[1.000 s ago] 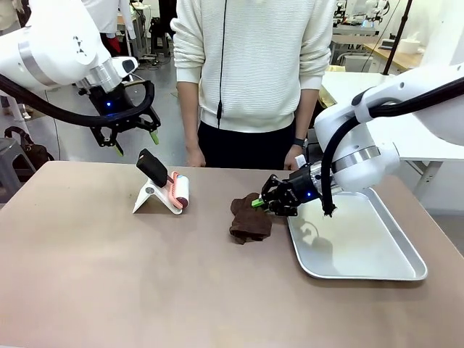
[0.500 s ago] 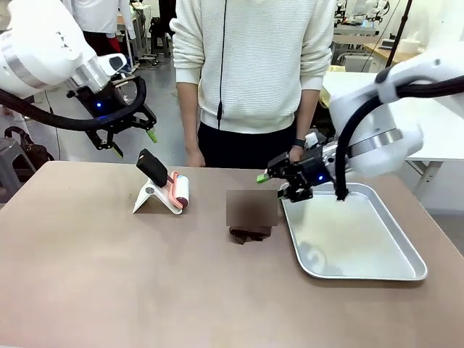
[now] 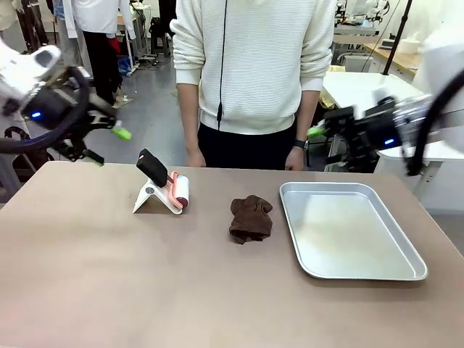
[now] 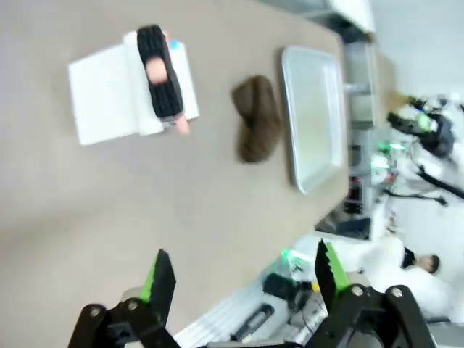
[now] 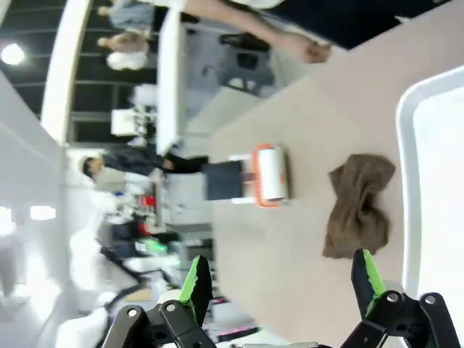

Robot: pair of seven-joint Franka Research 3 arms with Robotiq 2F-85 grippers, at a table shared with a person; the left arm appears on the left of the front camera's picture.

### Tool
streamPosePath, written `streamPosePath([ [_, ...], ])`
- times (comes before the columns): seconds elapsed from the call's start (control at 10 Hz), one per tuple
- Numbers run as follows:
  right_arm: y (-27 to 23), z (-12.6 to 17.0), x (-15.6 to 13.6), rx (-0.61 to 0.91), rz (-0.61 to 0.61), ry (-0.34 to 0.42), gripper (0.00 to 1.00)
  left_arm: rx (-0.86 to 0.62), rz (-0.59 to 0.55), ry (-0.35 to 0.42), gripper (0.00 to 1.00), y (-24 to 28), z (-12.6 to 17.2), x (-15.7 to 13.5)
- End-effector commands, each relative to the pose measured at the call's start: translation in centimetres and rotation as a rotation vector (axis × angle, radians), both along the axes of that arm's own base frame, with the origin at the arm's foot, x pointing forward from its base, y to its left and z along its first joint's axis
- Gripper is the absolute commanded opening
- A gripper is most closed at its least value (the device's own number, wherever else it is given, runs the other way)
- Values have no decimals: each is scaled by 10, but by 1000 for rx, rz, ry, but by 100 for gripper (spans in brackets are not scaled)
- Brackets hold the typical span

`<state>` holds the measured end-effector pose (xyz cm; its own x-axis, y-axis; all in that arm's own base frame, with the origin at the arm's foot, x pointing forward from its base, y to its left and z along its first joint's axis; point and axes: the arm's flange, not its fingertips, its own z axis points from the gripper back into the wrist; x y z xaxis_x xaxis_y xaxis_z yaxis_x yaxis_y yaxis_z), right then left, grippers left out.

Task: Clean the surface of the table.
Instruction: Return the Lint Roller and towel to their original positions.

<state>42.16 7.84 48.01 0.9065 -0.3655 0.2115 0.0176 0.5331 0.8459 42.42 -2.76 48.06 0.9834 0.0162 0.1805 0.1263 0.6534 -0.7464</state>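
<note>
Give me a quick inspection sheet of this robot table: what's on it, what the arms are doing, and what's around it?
Surface: the table has a matte taupe-brown top; no spills seen.
Job's things: a crumpled brown cloth lies on the table beside the silver tray; nothing seen in the tray.
Clutter: a lint roller rests on its white stand, left of the cloth.
Grippers: left gripper open and raised at the table's left end; right gripper open, raised beyond the tray's far edge; neither holds anything.
Cables: black cable loops along each arm.
Surroundings: a person in a white sweater stands at the far side; white-topped tables behind.
</note>
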Motion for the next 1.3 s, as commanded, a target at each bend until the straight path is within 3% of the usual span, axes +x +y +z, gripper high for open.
streamPosePath([
  [0.0,-61,37,-60,193,-34,27,100,-196,-98,16,100,51,-30,-35],
  [0.2,-127,48,-99,334,-86,84,100,-421,-120,-19,100,79,-55,-64],
  [0.4,-168,31,-105,349,-116,195,100,-572,-123,-81,100,111,-76,-85],
  [0.5,-183,15,-103,345,-70,234,100,-622,-122,-105,100,121,-85,-91],
  [0.8,-187,-25,-92,259,-11,257,100,-664,-128,-108,100,127,-92,-85],
  [0.9,-183,-30,-88,225,-40,219,100,-626,-94,-104,100,126,-90,-81],
  [1.0,-184,-30,-101,308,-51,275,100,-638,-119,-85,100,128,-97,-95],
  [1.2,-184,-30,-101,308,-51,275,100,-638,-119,-85,100,128,-97,-95],
])
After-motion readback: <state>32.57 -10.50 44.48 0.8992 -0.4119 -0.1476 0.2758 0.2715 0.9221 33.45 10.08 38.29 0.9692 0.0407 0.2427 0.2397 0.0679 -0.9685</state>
